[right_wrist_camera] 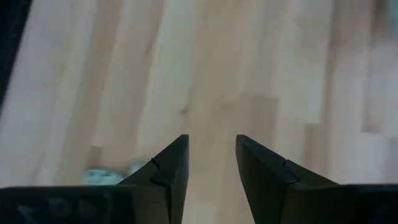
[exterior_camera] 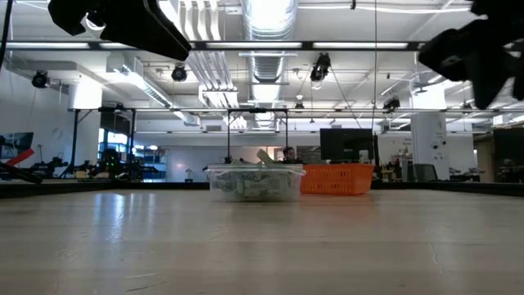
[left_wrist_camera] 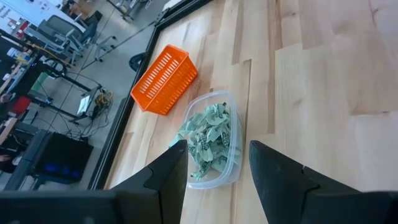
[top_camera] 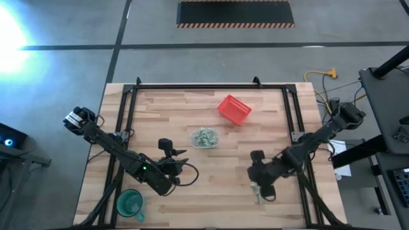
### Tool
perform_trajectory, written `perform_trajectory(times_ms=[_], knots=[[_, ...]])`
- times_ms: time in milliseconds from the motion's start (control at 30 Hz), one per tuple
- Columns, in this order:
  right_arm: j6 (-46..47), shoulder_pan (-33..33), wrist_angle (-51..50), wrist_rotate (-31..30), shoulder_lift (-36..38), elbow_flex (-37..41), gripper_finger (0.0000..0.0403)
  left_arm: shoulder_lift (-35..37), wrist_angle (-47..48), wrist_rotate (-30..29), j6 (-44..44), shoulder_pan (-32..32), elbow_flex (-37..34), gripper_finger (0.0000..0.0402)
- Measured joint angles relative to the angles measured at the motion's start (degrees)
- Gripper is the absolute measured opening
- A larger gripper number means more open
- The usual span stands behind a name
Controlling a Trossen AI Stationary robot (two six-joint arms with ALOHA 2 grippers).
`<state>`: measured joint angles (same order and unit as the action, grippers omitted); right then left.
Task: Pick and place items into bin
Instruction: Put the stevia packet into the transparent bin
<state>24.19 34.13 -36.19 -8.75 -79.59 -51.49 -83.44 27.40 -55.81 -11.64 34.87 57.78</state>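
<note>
The bin [top_camera: 205, 137], already holding many items [left_wrist_camera: 208, 134], stands at the surface's centre. A loose item [right_wrist_camera: 102, 177] lies at five o'clock, beside the right gripper [top_camera: 265, 191], whose jaws are parted and empty. They should be centred over it before closing. The left gripper [top_camera: 167, 150] waits at seven o'clock, jaws open and empty.

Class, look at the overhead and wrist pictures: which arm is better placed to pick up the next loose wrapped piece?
Right. The right gripper hovers open beside loose items; the left gripper faces the bin.
</note>
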Motion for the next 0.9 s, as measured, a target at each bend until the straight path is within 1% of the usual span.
perform_trajectory(times_ms=[167,367,500,633,900], knots=[[8.3,3.7,0.8,-0.2,-2.2,2.3,0.0123,0.0,-0.3,0.0,0.0,0.0,0.0,0.0155],[15.2,4.5,0.6,-0.2,-4.6,4.0,0.0136,0.0,-0.4,0.0,0.0,0.0,0.0,0.0155],[20.3,4.5,0.8,0.5,-5.5,4.0,0.0155,0.0,-0.4,0.0,0.0,0.0,0.0,0.0155],[24.4,4.6,1.0,2.5,-5.9,4.2,0.0180,0.0,-0.5,0.0,0.0,0.0,0.0,0.0155],[28.5,4.7,4.2,3.3,-6.2,5.8,0.0225,0.0,-0.8,0.0,0.0,0.0,0.0,0.0155]])
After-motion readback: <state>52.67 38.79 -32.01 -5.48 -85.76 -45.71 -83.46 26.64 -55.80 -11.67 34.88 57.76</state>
